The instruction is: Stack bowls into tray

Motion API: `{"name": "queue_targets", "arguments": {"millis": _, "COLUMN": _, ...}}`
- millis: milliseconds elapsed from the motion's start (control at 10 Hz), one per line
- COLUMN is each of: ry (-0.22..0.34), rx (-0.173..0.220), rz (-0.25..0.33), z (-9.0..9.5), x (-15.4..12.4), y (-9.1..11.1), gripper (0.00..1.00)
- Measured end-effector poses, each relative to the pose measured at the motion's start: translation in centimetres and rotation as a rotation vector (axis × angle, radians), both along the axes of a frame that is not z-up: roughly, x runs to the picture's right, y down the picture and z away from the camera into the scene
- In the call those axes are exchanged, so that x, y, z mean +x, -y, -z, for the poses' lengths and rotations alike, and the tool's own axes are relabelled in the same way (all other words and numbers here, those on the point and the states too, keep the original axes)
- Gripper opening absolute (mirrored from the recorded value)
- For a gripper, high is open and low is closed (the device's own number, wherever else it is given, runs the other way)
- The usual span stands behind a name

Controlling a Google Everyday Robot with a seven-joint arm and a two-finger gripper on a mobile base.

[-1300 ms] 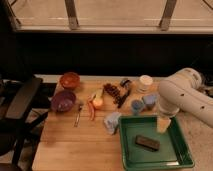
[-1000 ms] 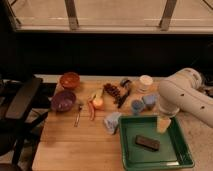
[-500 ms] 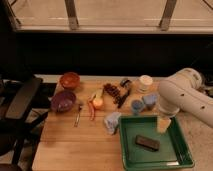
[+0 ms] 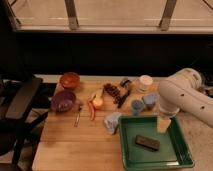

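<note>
**A:** Where is the robot's gripper [image 4: 163,125] right now?

**B:** It hangs at the end of the white arm [image 4: 182,95], just over the far inside edge of the green tray [image 4: 170,154]. Its fingers are spread wide, and nothing shows between them.

**A:** And the bowls?

**B:** Both are well apart from it, at the opposite end of the wooden table [image 4: 65,145], toward the left edge of the view. The purple bowl [image 4: 63,100] sits nearer the camera. The orange-red bowl [image 4: 69,80] is just behind it, close but seemingly not touching.

**A:** So which way does the arm have to travel?

**B:** Probably straight across the table, away from the tray. Its path would pass over the blue-grey cups [image 4: 142,102] and the clutter in the middle. There is only one arm, so there is no choice of reach. The purple bowl looks slightly the nearer of the two.

**A:** Does the bowls' orientation matter?

**B:** Probably not. Both are round and upright with their mouths up, so neither has a long axis to line up with. The purple one is glossy inside, and a rim pinch seems likeliest.

**A:** Is the tray free?

**B:** Mostly. A dark flat block [image 4: 147,142] lies near its centre.
</note>
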State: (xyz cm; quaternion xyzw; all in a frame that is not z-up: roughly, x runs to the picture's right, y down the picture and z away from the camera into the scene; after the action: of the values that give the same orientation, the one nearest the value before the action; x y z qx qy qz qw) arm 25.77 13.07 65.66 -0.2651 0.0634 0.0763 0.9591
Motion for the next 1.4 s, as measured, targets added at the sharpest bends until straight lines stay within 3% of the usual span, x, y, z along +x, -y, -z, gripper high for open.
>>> {"name": "queue_targets", "arguments": {"millis": 500, "ry": 0.001, "rx": 0.002, "rz": 0.008, "z": 0.0, "x": 0.1, "y": 0.1, "gripper": 0.8}}
{"name": "queue_targets", "arguments": {"millis": 600, "ry": 0.027, "rx": 0.011, "rz": 0.027, "z": 0.1, "x": -0.1, "y": 0.6, "gripper": 0.8}}
{"name": "queue_targets", "arguments": {"millis": 900, "ry": 0.208, "rx": 0.044, "rz": 0.182, "z": 0.1, "x": -4.3, "y": 2.9, "gripper": 0.8}}
{"name": "queue_targets", "arguments": {"millis": 1400, "ry": 0.503, "rx": 0.109, "rz": 0.359, "z": 0.5, "x": -17.0, "y": 5.3, "gripper": 0.8}}
